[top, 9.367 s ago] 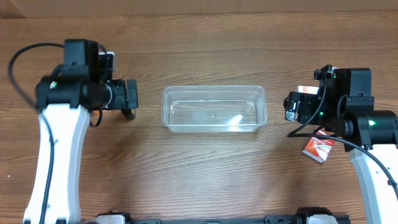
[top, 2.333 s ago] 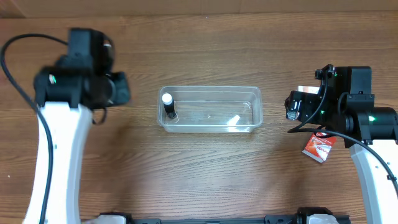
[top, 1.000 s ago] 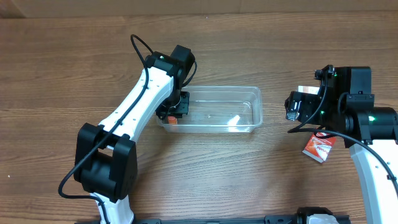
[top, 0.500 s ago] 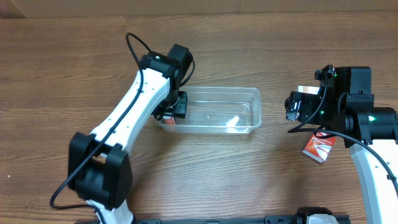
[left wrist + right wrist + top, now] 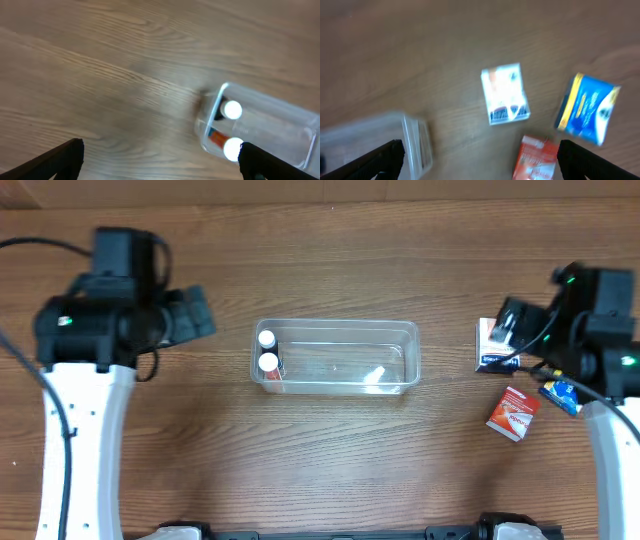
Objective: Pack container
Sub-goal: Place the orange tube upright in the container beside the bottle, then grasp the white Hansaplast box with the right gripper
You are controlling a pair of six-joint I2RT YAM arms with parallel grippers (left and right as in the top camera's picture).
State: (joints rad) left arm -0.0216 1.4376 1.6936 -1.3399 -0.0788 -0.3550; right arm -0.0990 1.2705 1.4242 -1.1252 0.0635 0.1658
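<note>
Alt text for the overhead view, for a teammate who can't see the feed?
A clear container sits centre frame with two white-capped bottles standing at its left end. To its right, a white box, a red box and a blue packet lie on the table beside the right arm; the left arm is off to the left.

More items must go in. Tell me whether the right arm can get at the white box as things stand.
Probably yes: the white box lies flat on open table, apart from the red box and blue packet.
</note>
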